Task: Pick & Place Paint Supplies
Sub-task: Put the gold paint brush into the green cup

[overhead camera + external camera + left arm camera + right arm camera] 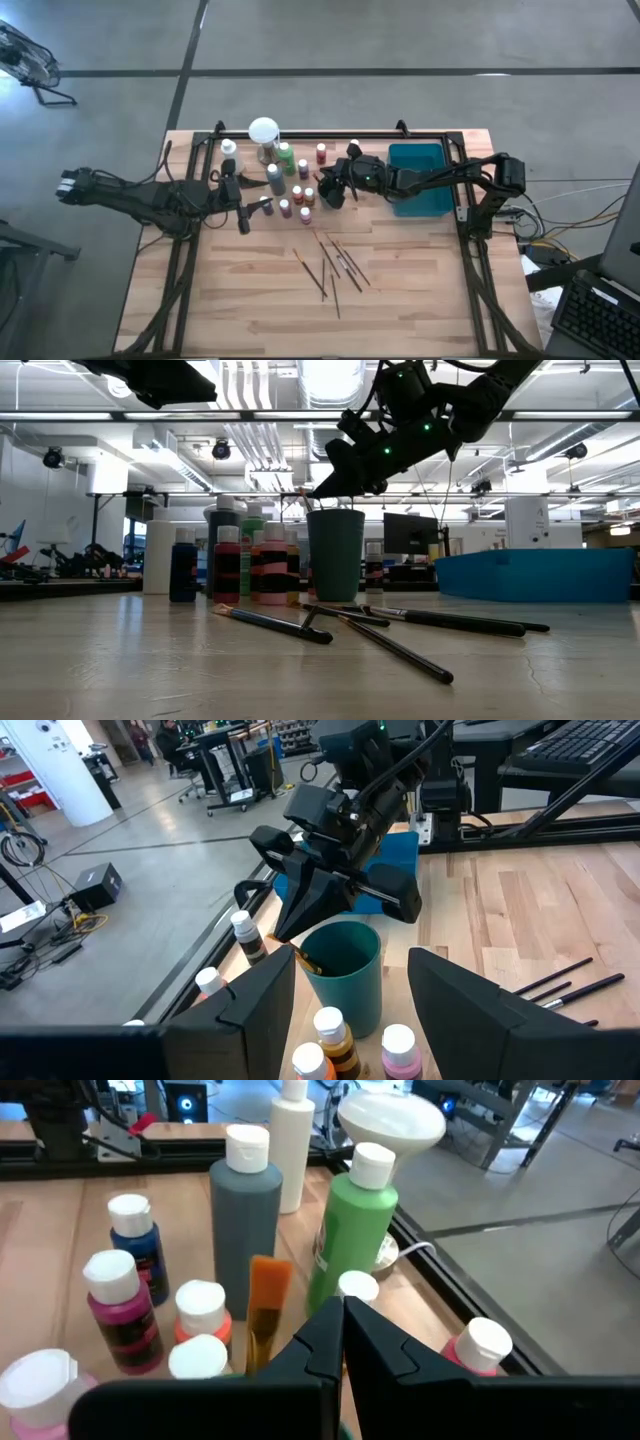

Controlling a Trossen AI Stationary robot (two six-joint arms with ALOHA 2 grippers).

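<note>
A dark teal cup (345, 970) stands on the table among small white-capped paint bottles (290, 185). One brush with orange bristles (268, 1295) stands in it, bristles up. My right gripper (285, 930) hangs shut just above the cup's rim, slanting down, with its fingertips beside that brush. Several thin dark brushes (335, 262) lie loose on the wood toward the near edge. My left gripper (255, 210) waits open, left of the bottles, with nothing between its fingers. My right gripper's shut fingers (330, 1330) stand right beside the bristle end (266, 1320) of the brush in the cup. The brush passes beside one finger, not through the seam between the two. Whether the finger touches it, I cannot tell.
A rectangular teal tray (415, 178) sits at the far right, under my right arm. A round white-topped object (263, 130) stands at the far edge behind a tall green bottle (355, 1250) and a grey one (245, 1210). Bare wood lies toward the near edge.
</note>
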